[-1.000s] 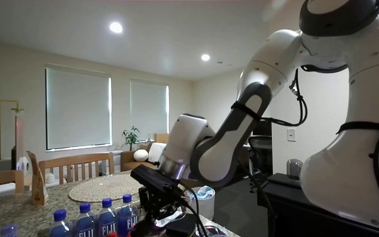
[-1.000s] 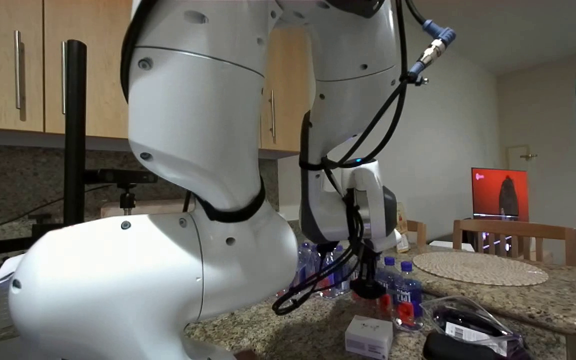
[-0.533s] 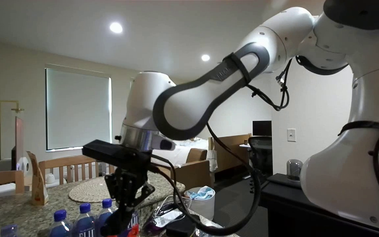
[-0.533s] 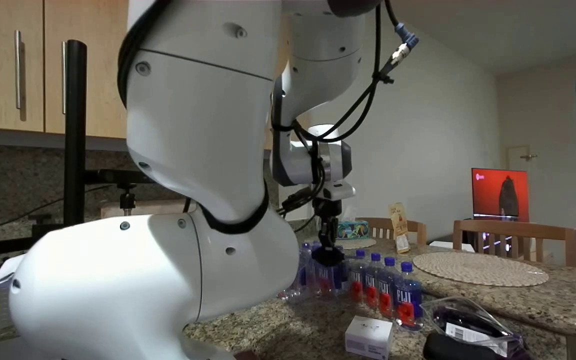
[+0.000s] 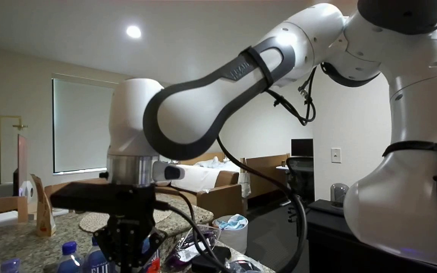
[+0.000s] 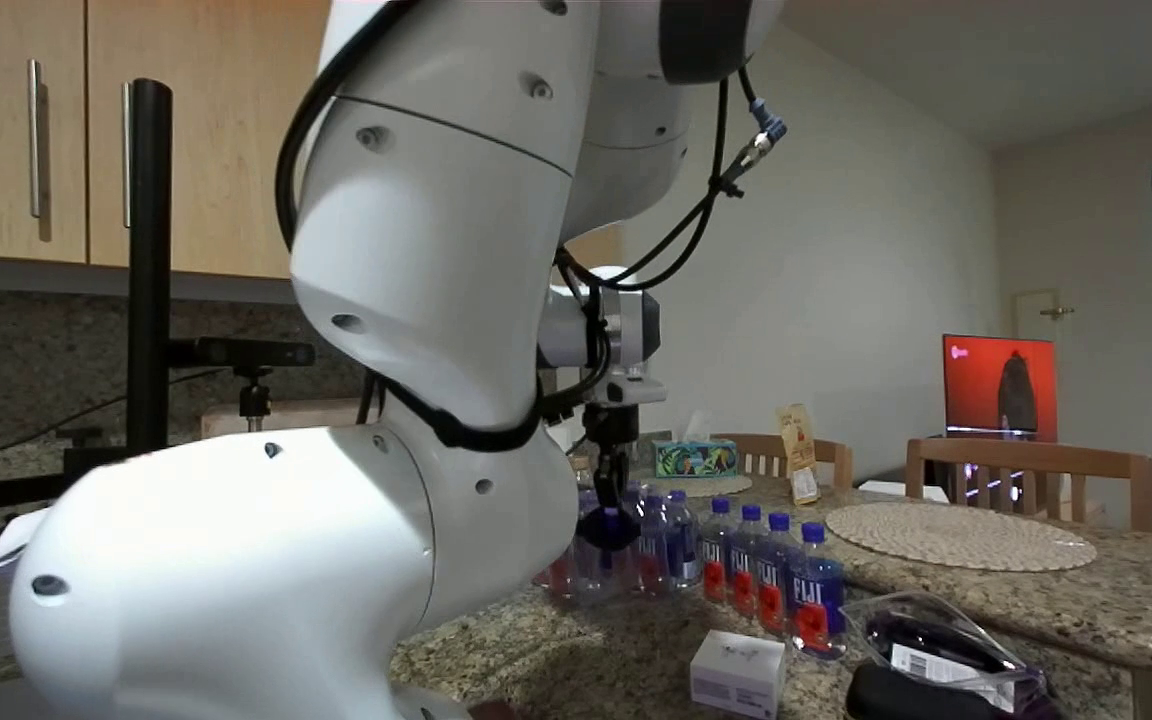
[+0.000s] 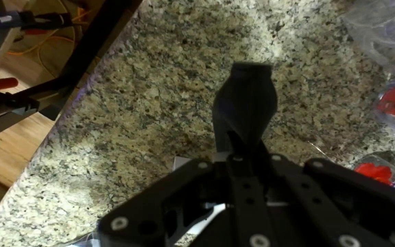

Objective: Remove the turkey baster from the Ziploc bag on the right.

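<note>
My gripper (image 6: 612,495) points down above the row of bottles in an exterior view; it also shows in an exterior view (image 5: 127,258) with its tips cut off. In the wrist view the jaws are close together on the narrow end of a dark bulb-shaped object (image 7: 245,103), held above the counter. The dark lump (image 6: 628,532) shows at the fingertips in an exterior view. No tube shows, so I cannot tell surely that it is the turkey baster. A clear plastic bag (image 7: 386,37) lies at the top right of the wrist view. A clear bag (image 6: 981,635) holds dark purple things and a label.
Several Fiji bottles (image 6: 816,590) stand in rows beside and below the gripper. A white box (image 6: 736,672) and a black case (image 6: 921,692) lie on the granite counter (image 7: 142,103). The counter's edge runs along the left of the wrist view. A tissue box (image 6: 696,458) stands behind.
The gripper has moved left in both exterior views, away from the bag with purple things and over the bottles. It has turned from tilted to upright, the dark lump still at its tips.
</note>
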